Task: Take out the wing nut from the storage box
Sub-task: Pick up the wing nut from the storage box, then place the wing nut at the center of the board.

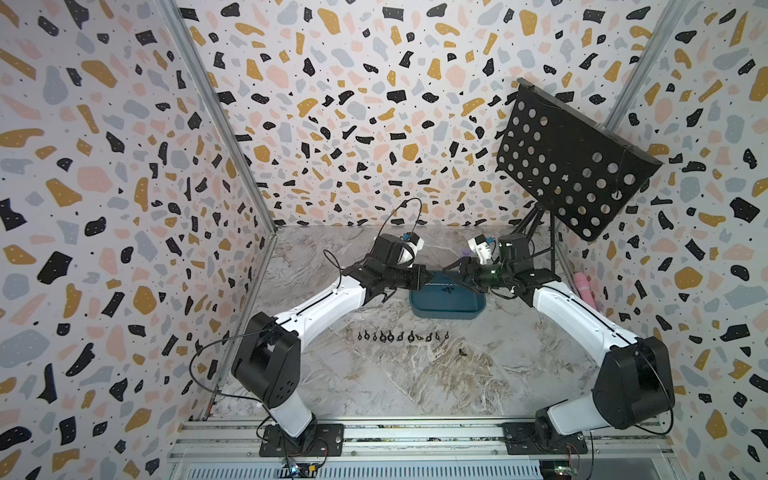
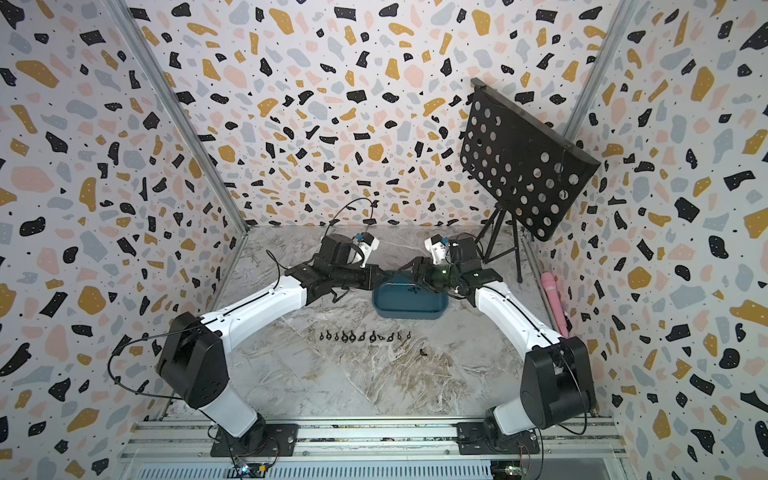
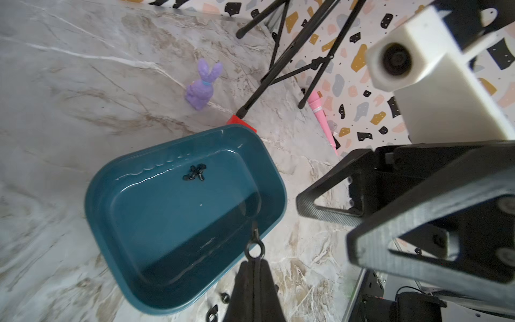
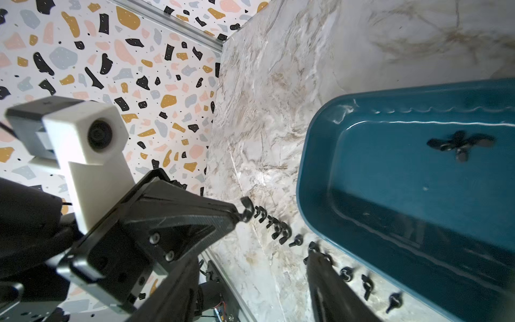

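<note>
The storage box (image 1: 446,305) (image 2: 409,307) is a shallow teal tub at mid-table. A small clump of black wing nuts (image 3: 195,172) (image 4: 459,145) lies on its floor near the far wall. My left gripper (image 3: 254,260) (image 1: 424,278) is shut on one black wing nut (image 3: 253,246) (image 4: 246,209), held by the box's left end. My right gripper (image 4: 250,278) (image 1: 459,270) hovers at the box's right end, open and holding nothing.
A row of several wing nuts (image 1: 401,336) (image 4: 276,225) lies on the marble in front of the box, with one stray nut (image 1: 461,352) further forward. A black perforated stand (image 1: 573,162), pink stick (image 1: 584,291), purple bunny (image 3: 203,86) and red block (image 3: 241,122) sit behind.
</note>
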Motion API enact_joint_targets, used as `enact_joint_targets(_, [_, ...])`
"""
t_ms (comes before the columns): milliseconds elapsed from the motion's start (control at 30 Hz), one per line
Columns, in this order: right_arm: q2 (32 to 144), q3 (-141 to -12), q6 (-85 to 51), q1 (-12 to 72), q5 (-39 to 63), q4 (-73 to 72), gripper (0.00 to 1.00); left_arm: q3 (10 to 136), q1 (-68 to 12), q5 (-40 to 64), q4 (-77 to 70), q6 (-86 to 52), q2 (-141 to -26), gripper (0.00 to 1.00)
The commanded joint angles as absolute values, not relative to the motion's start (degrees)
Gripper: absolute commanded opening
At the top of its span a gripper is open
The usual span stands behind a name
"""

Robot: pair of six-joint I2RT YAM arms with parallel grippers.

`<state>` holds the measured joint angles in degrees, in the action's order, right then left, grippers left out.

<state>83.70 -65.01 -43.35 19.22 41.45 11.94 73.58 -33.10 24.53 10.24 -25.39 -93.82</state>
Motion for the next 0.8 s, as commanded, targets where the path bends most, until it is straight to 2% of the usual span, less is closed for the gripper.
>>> enact_joint_targets(0, [81.8,-64.7,-41.2,19.2,39.9,14.2,0.76,70.8,-30.9,20.8,10.5,-24.5,-89.7,0.00])
enact_joint_targets(33, [81.8,-64.6,-41.0,19.2,39.7,14.5,0.84,69.9,-30.4,20.2,11.9,-24.4,-88.8,0.00])
enact_joint_targets(67, [81.8,-64.6,-40.7,19.2,39.7,14.5,1.00,68.9,-29.8,19.1,12.6,-24.3,-87.9,0.00])
enact_joint_targets(367, [83.3,-64.9,-39.4,19.2,40.0,14.7,1.00,58.4,-24.1,4.6,20.0,-22.2,-76.9,0.00])
enact_joint_targets(767, [84.6,-66.3,-37.8,19.2,40.7,15.5,1.00,44.0,-21.6,-5.0,22.7,-27.6,-70.9,0.00])
